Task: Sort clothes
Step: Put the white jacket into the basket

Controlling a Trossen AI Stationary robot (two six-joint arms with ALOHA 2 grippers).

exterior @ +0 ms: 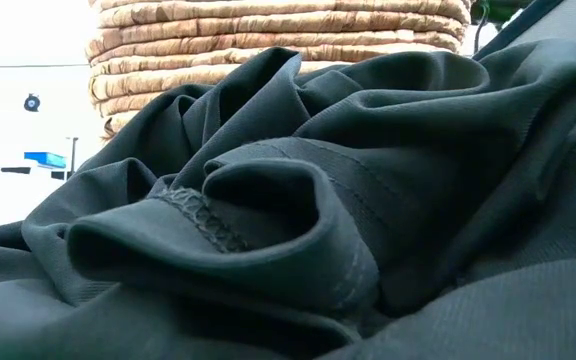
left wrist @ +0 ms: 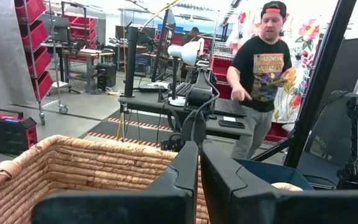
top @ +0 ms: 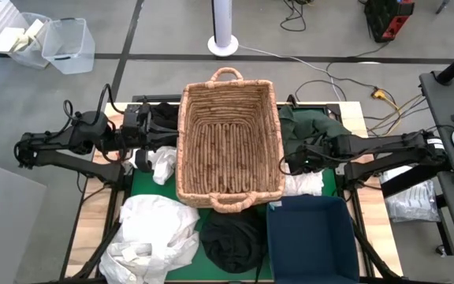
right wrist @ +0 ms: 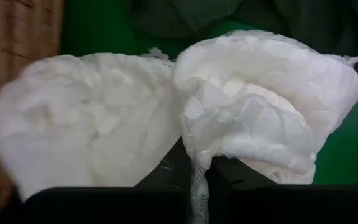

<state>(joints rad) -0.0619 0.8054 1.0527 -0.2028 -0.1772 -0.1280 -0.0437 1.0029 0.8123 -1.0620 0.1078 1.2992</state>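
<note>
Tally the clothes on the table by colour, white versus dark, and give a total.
White: 3, a large heap, a small piece left of the wicker basket, and one pinched in the right hand.
Dark: 3, black by the blue bin, dark green, and dark far left.
Total: 6

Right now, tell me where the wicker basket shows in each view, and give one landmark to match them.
High view: wicker basket in the table's centre, between both arms.
Low view: its woven wall along the top, behind the dark garment.
Left wrist view: its rim at lower left, behind the shut left hand.
Right wrist view: a brown woven strip at the left edge.
Shared landmark: the basket's coiled weave.
</note>
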